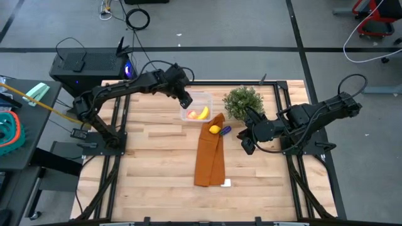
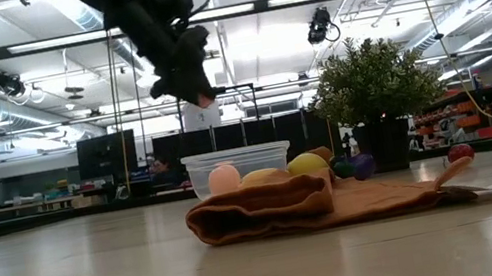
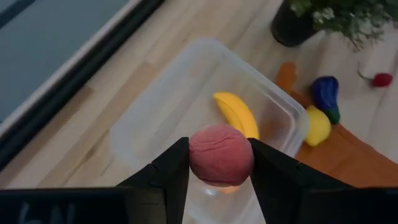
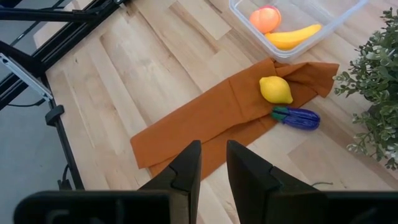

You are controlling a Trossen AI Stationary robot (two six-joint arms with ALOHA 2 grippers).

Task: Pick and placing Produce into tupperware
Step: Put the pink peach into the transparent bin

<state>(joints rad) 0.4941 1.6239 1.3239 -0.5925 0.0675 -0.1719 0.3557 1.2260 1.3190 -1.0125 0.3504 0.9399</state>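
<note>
My left gripper (image 3: pixel 221 163) hangs over the clear tupperware (image 1: pixel 200 99), shut on a round red fruit (image 3: pixel 221 154). Inside the box lie a yellow banana (image 3: pixel 237 114) and a pink-orange round fruit (image 4: pixel 265 18). On the orange-brown cloth (image 1: pixel 209 154) beside the box rests a yellow lemon (image 4: pixel 275 89), with a dark purple piece (image 4: pixel 298 118) at the cloth's edge. A small red piece (image 3: pixel 382 79) sits on the table near the plant. My right gripper (image 4: pixel 214 165) waits over the table's right side, its fingers a narrow gap apart and holding nothing. My left gripper pinches the round red fruit by its two opposite sides (image 3: pixel 194 155) between the two fingers. The fingers come from above, pointing down. The fruit is lifted clear, well above the tupperware's rim (image 2: pixel 233 152).
A green bushy potted plant (image 1: pixel 243 102) stands just right of the tupperware, at the table's far side. The cloth runs from the box toward the near edge. Bare wood (image 1: pixel 151 150) lies left of the cloth and near the front.
</note>
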